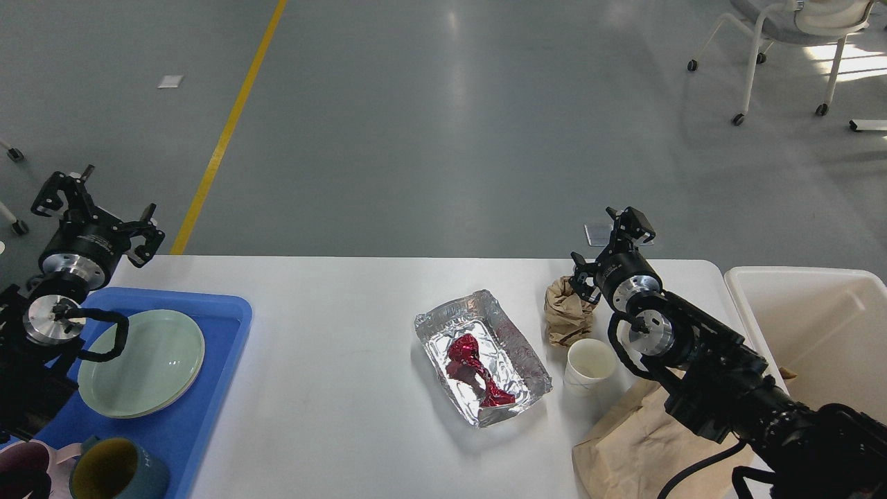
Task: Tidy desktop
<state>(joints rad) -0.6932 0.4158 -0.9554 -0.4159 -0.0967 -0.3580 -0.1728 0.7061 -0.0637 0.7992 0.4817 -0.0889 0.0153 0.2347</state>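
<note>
The desktop point(332, 333) is a white tabletop with rounded corners. On it lie a foil tray point(516, 339) holding a crumpled red wrapper point(475, 367), a crumpled brown paper bag point(567, 312), a white paper cup point(587, 366) and a flat brown paper bag point(644, 443). My right gripper point(608, 239) is open just behind and above the crumpled bag, with one finger near its top. My left gripper point(97, 211) is open and empty above the table's far left corner.
A blue tray point(208, 402) at the left holds stacked green plates point(142, 362), a dark mug point(118, 471) and a pink mug point(21, 471). A cream-white bin point(818, 319) stands off the right edge. A chair point(790, 41) stands far back on the floor.
</note>
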